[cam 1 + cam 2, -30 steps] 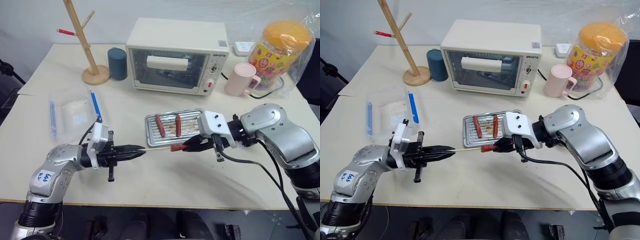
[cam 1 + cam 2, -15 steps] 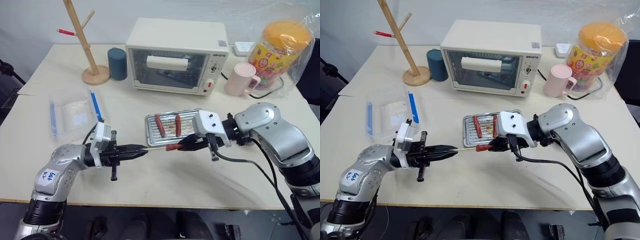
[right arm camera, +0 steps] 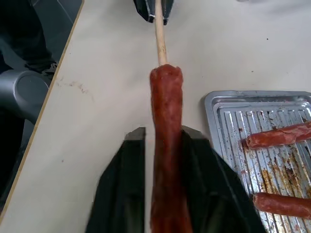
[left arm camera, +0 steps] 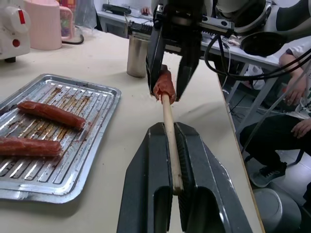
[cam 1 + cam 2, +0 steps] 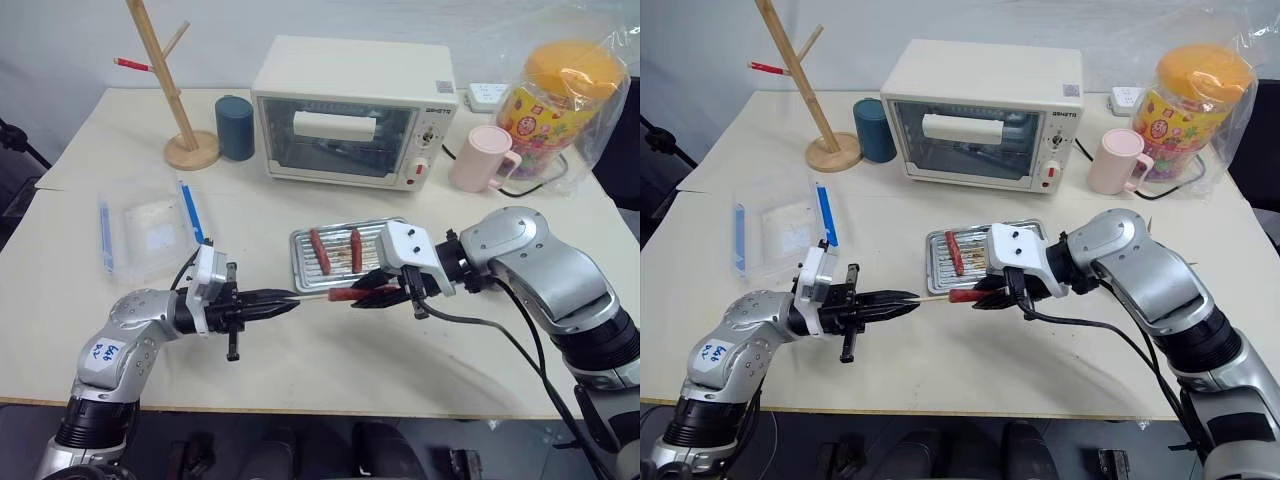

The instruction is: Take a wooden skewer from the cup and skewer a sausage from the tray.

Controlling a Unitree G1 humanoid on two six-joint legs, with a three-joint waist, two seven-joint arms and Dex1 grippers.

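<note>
From the head camera I see my left gripper [image 5: 285, 304] clenched on the wooden skewer [image 5: 312, 296], the sausage [image 5: 345, 294] impaled just near of the tray [image 5: 300, 275], with bare table nearer.

Left wrist: the tray's near rim lies beside the skewer.

Right wrist: my right gripper [image 3: 163, 141] has its fingers slightly parted beside the sausage.

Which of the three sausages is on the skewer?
The sausage between the two grippers, off the tray; the skewer runs into its end. The other two sausages lie loose on the tray.
</note>
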